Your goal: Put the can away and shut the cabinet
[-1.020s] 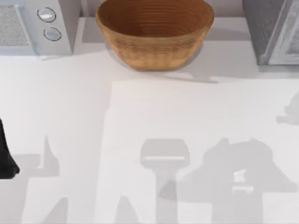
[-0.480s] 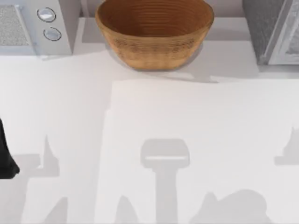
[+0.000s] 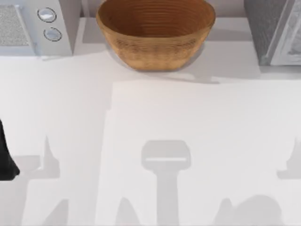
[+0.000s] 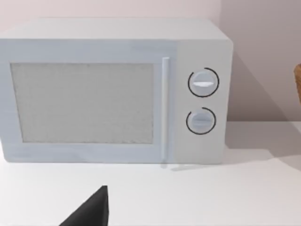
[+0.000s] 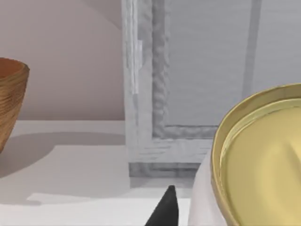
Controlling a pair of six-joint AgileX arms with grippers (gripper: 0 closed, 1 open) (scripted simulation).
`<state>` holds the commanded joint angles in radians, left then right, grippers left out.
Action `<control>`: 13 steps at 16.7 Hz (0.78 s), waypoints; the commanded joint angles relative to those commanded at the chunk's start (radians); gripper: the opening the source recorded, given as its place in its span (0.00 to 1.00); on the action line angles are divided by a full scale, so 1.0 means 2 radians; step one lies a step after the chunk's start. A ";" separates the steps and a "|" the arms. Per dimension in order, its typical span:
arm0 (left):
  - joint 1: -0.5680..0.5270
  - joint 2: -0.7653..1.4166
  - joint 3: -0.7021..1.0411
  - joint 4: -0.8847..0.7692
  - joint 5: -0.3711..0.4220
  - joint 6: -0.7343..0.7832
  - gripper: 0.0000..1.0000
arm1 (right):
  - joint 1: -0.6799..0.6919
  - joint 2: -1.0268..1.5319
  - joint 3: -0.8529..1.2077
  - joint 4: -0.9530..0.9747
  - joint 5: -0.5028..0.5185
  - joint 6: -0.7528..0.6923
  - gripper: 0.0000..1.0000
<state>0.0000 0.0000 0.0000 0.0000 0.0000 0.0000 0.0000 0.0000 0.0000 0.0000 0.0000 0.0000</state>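
Right gripper (image 5: 165, 209) shows one dark fingertip, and the can (image 5: 256, 160) sits right beside it, very close to the camera (I cannot tell if it is gripped). Past the can stands the grey cabinet (image 5: 188, 75), near the worktop's (image 3: 188, 122) right back corner. Left gripper (image 4: 91, 212) is parked at the left edge, facing the microwave (image 4: 113, 89). At the back middle sits a bowl (image 3: 155, 30).

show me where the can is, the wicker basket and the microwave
can (image 5: 263, 165), right wrist view, on its gold lid, close to the camera.
wicker basket (image 3: 155, 44), top view, on its woven outer wall.
microwave (image 4: 82, 101), left wrist view, on the door window.
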 joint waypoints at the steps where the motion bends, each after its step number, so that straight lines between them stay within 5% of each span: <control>1: 0.000 0.000 0.000 0.000 0.000 0.000 1.00 | 0.000 0.000 0.000 0.000 0.000 0.000 0.00; 7: 0.000 0.000 0.000 0.000 0.000 0.000 1.00 | 0.002 0.029 0.032 -0.008 0.004 0.001 0.00; 13: 0.000 0.000 0.000 0.000 0.000 0.000 1.00 | 0.024 0.184 0.232 -0.057 0.027 0.002 0.00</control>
<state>0.0000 0.0000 0.0000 0.0000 0.0000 0.0000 0.0471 0.3686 0.4649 -0.1150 0.0531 0.0036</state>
